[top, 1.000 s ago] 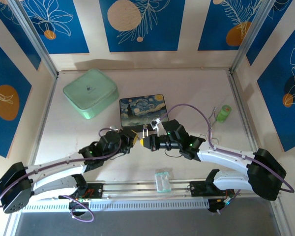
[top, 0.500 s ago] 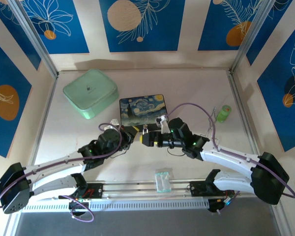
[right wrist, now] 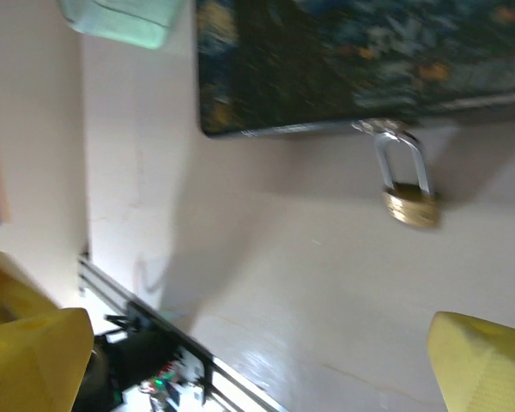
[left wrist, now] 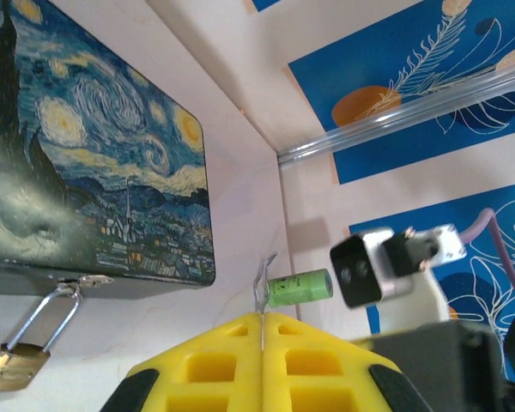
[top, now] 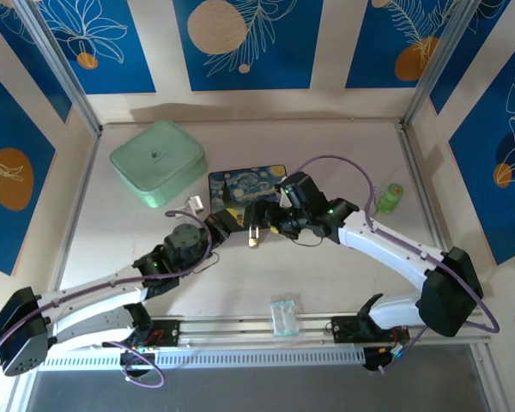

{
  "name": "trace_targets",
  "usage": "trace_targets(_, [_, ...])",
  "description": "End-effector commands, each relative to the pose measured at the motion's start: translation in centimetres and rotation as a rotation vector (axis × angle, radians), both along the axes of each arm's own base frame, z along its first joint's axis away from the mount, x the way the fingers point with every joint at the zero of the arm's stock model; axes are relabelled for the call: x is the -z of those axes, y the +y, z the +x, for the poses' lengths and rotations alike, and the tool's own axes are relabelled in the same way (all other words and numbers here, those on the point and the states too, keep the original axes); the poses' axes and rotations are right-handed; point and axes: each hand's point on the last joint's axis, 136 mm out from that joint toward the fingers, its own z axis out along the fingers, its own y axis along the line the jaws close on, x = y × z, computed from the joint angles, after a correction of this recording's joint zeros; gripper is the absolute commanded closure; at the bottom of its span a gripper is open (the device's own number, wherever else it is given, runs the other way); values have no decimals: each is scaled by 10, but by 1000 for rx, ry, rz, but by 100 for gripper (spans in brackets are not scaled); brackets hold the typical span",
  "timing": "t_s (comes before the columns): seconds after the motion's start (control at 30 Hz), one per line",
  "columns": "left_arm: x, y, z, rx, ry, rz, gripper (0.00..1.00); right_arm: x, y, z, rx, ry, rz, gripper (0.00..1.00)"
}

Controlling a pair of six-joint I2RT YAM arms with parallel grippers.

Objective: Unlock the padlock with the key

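Left claw [left wrist: 262, 333] is clenched tight, its yellow fingers [left wrist: 215, 365] pressed flat together. A thin silver sliver pokes out of the seam between them: that's the key [left wrist: 259, 290], seen edge-on. Ahead of this claw and off to its left hangs the padlock [left wrist: 24, 348], brass body low. Its silver shackle is looped through the hasp on the front edge of the painted tin [left wrist: 94, 172]. Key and padlock are apart, nothing touching. Just beyond the key's tip a small green bottle [left wrist: 299, 287] stands upright on the desk [left wrist: 240, 219].

Over to the right claw [right wrist: 257, 356]: released, two yellow fingers spread wide, nothing between them. The padlock is ahead of it, a little right of the gap, dangling off the tin.

From above, the two claws face each other just in front of the tin, with the padlock near both tips. A mint box [top: 157, 161] sits well beyond the left claw, and a clear packet [top: 283, 315] lies behind both claws.
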Motion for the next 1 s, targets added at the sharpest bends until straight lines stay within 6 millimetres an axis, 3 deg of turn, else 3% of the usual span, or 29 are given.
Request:
trace_targets(0.0, [-11, 11, 3, -39, -46, 43, 100, 10, -30, -14, 3, 19, -94, 1])
trace_targets(0.1, [-13, 12, 3, -42, -56, 46, 100, 3, -46, -9, 37, -35, -163, 1])
trace_targets(0.23, [-15, 9, 3, -31, -72, 34, 100, 5, -82, 3, 140, -89, -369, 1])
trace_targets(0.4, [-17, 6, 4, -23, -83, 37, 100, 8, -88, 1, 90, -126, -483, 1])
trace_targets(0.47, [-18, 5, 4, -19, -82, 29, 100, 9, -100, 1, 133, -97, -544, 1])
trace_targets(0.5, [-18, 4, 4, -18, -84, 27, 100, 8, -101, 3, 142, -91, -541, 14])
trace_targets(0.53, [-18, 4, 4, -16, -87, 24, 100, 6, -99, 5, 130, -101, -519, 26])
trace_targets(0.57, [-18, 2, 4, -11, -92, 17, 100, 1, -94, 7, 116, -127, -487, 26])
trace_targets(0.6, [-17, 2, 4, -9, -93, 15, 100, -4, -85, 8, 81, -163, -446, 20])
trace_targets(0.63, [-18, 1, 4, -7, -97, 9, 100, -10, -76, 9, 47, -209, -409, 1])
trace_targets(0.8, [-20, -1, 3, 2, -124, -19, 100, -20, -67, 11, -4, -275, -388, 1])
trace_targets(0.83, [-21, -1, 3, 5, -130, -21, 100, -23, -65, 12, 5, -260, -356, 1])
trace_targets(0.9, [-20, -1, 2, 8, -136, -23, 100, -33, -51, 11, -15, -249, -211, 15])
trace_targets(0.97, [-19, 0, 1, 8, -143, -39, 100, -50, -33, 10, -25, -249, -3, 17])
